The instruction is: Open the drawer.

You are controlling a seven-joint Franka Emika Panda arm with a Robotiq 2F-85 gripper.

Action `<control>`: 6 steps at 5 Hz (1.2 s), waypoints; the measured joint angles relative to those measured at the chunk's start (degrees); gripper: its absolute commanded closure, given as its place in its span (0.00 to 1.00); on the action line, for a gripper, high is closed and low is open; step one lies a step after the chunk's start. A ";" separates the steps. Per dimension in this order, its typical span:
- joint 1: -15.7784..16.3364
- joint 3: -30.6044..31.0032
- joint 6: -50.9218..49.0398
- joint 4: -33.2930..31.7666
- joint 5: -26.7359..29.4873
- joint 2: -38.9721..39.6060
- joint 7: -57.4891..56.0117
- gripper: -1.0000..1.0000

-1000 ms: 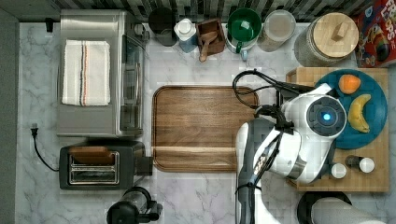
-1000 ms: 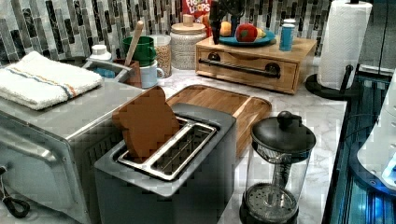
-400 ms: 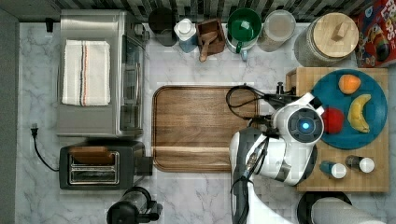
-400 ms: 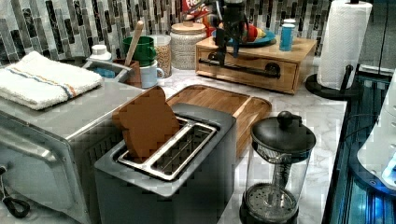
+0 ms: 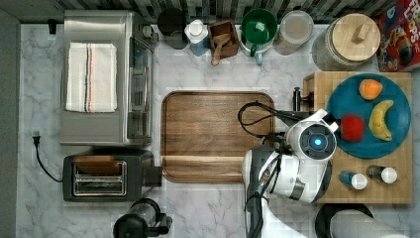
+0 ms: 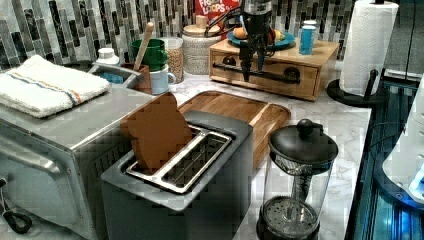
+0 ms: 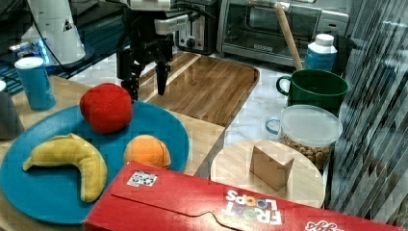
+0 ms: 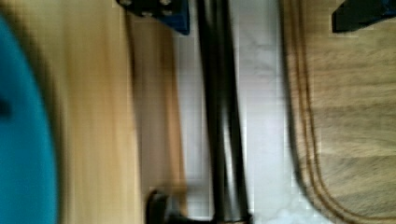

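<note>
The drawer (image 6: pixel 265 75) is a light-wood front in a low box at the back of the counter, and it sits flush with the box. A long black bar handle (image 6: pixel 272 76) runs across it on two black mounts. My gripper (image 6: pixel 252 70) hangs straight down at the handle, open, with one finger on each side of the bar. In the wrist view the handle (image 8: pixel 224 121) passes between the two fingertips (image 8: pixel 159 11). In the right view the gripper (image 7: pixel 145 86) stands just past the plate's edge, its fingers apart. From above, the arm's wrist (image 5: pixel 317 141) covers the box's edge.
A blue plate (image 5: pixel 346 144) with a red ball, a banana and an orange lies on the box, with two small bottles (image 5: pixel 354 179) beside it. A dark wooden tray (image 5: pixel 218 136) lies in front of the drawer. The toaster (image 6: pixel 185 165), French press (image 6: pixel 295 180) and paper towel roll (image 6: pixel 367 45) stand nearby.
The arm has shifted toward the top view's left, from above the plate to the box's front edge. In the left view the gripper has come down around the handle.
</note>
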 measured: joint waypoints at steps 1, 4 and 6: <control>-0.35 -0.14 1.06 0.00 0.13 0.64 -0.03 0.00; -0.52 1.20 4.76 0.67 2.56 6.99 -0.22 0.00; -0.06 1.45 1.51 1.34 4.27 6.57 5.15 0.00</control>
